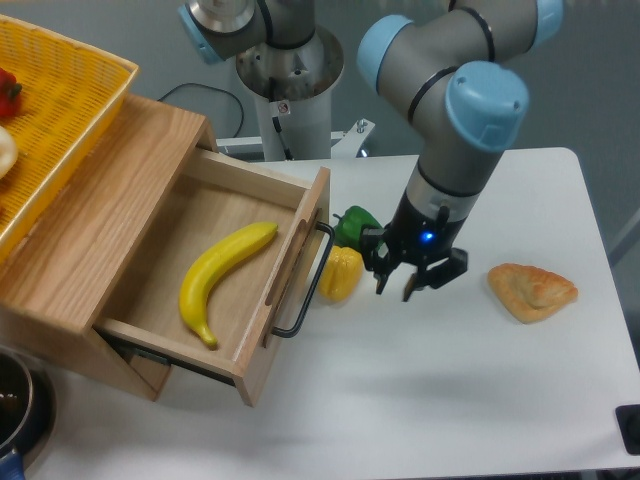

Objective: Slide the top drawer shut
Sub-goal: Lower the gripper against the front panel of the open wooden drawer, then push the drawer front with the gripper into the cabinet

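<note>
Evidently I had the gripper (394, 288) hanging above the table with nothing in it; its fingers stood slightly apart, unclenched. The yellow pepper (341, 273) lay just at its 9 o'clock, the green pepper (357, 228) at 11, both crowding the black handle (303, 287) I judged I would have to push. The top drawer (222, 275), light oak, stood pulled well out with a banana (222, 276) inside.

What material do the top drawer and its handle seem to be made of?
The top drawer looks like light wood with a smooth, matte finish: grain lines show on its floor and front panel. Its handle looks like thin black metal, judging by its slim bent-bar shape, though painted plastic cannot be excluded.
</note>
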Controlling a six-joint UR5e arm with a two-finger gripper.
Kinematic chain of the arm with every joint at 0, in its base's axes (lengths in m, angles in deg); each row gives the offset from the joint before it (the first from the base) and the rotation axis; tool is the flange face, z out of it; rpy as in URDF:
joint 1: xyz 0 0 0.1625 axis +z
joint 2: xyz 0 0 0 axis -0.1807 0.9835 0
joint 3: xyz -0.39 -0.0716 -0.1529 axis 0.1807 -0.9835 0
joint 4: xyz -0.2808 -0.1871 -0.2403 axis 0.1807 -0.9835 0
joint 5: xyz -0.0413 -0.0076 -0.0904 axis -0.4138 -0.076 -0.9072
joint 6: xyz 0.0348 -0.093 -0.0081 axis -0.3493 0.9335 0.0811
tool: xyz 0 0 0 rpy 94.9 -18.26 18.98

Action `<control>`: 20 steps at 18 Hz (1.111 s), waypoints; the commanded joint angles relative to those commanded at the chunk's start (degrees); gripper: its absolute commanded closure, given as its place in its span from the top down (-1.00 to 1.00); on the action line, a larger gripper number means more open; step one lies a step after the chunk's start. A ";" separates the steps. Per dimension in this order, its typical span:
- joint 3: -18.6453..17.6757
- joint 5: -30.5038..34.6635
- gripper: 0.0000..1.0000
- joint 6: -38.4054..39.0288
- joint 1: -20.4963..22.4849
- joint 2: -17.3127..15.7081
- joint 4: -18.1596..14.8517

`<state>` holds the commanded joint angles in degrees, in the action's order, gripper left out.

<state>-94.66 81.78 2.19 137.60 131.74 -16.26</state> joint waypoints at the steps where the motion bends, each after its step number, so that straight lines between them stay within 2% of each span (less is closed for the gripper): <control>1: 0.61 -0.44 -0.92 0.00 -0.35 0.17 -0.96; 5: 1.85 -1.76 -0.92 -0.62 -1.14 0.26 -3.34; 20: 0.18 -2.29 -0.88 -0.44 -5.36 -1.14 -4.22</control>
<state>-94.47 79.49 1.75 132.24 130.60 -20.48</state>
